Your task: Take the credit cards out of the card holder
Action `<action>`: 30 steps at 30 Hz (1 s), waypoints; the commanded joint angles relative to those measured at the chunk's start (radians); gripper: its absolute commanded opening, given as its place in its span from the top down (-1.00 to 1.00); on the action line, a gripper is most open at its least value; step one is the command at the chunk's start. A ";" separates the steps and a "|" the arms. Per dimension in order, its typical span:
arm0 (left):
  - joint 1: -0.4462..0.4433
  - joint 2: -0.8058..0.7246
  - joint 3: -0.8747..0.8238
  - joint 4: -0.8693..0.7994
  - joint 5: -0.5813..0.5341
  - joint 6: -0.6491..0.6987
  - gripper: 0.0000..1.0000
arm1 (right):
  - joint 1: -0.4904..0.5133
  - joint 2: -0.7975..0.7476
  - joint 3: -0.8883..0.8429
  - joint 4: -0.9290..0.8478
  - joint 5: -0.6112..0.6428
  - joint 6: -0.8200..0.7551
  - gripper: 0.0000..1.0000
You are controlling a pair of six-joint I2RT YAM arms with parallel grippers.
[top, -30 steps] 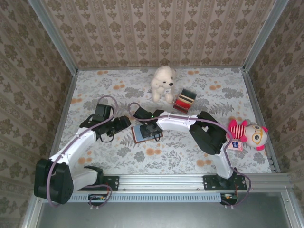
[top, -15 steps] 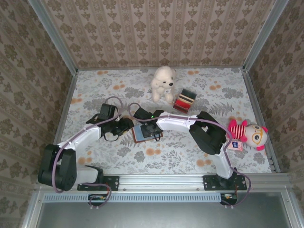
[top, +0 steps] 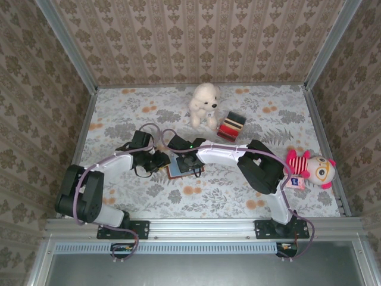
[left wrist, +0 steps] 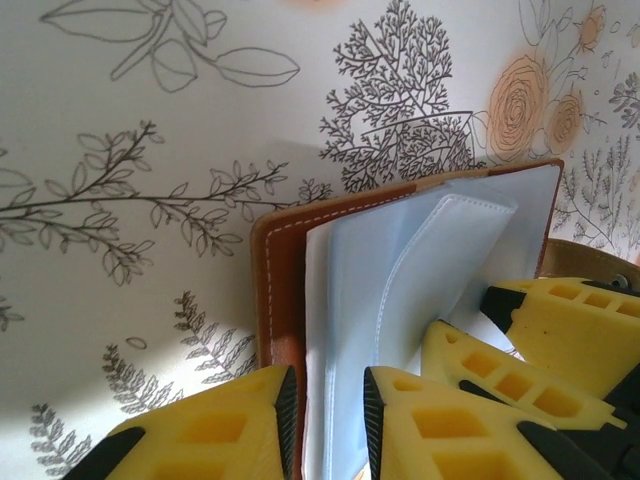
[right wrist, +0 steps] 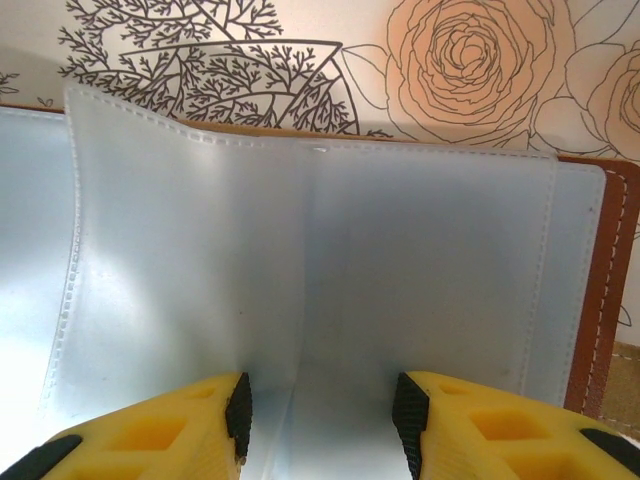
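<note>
Near the middle of the floral desk, the card holder lies open, blue lining up. The left end effector is part open astride one stitched edge, with brown cover and lining between its fingers. The right end effector is parted, both tips resting on the lining astride the fold.

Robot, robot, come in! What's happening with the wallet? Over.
Left pincer astride brown edge of card holder. Right pincer open, tips over its blue lining. Plush dog, striped box stand clear behind.
</note>
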 commanded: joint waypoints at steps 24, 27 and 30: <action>-0.004 0.085 0.052 0.043 0.071 0.046 0.71 | -0.023 0.048 -0.076 0.000 -0.071 0.013 0.16; -0.003 0.090 0.049 0.066 0.095 0.044 0.82 | -0.031 0.024 -0.095 0.031 -0.106 0.011 0.18; -0.006 0.090 0.046 0.091 0.121 0.039 0.91 | -0.043 -0.006 -0.121 0.076 -0.143 0.004 0.19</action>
